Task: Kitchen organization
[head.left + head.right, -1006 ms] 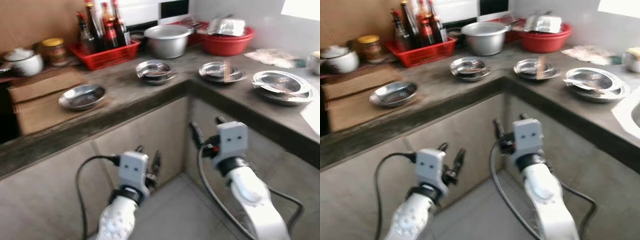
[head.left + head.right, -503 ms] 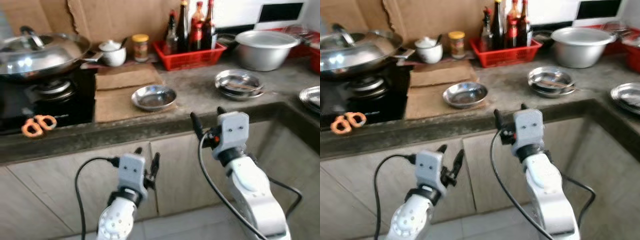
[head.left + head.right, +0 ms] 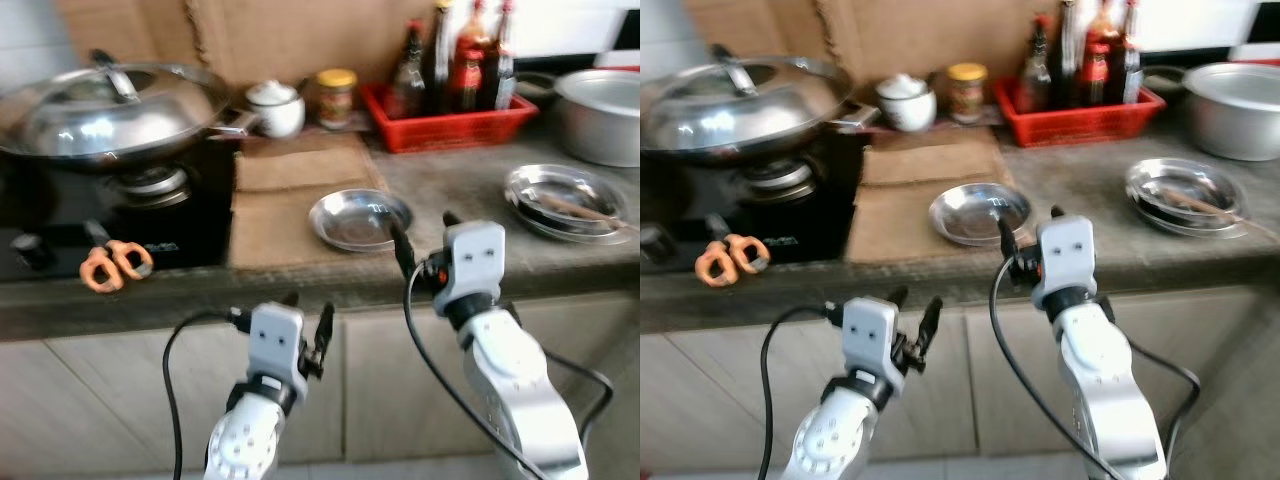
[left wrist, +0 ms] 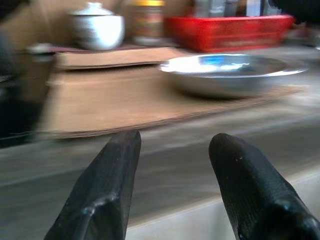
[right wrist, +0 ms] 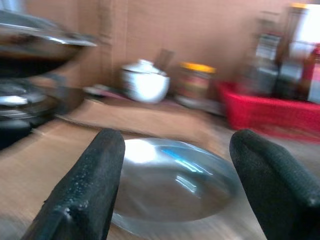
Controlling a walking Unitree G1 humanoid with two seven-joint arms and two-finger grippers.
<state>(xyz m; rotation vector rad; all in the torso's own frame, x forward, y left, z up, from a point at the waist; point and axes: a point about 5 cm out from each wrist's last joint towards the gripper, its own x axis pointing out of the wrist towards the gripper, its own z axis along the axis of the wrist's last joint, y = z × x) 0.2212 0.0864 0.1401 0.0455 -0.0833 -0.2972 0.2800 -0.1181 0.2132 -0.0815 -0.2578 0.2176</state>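
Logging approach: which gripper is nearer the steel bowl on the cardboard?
Right. The right gripper is raised at the counter edge, just in front of the steel bowl. The left gripper hangs lower, in front of the counter edge, farther away.

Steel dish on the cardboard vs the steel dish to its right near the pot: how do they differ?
The steel dish on the cardboard is empty; the right-hand steel dish holds a utensil. The first rests on the cardboard sheet, the second on the bare counter. The first looks single; the second looks like stacked dishes, though blur leaves that unsure. Both are round, shallow, shiny steel.
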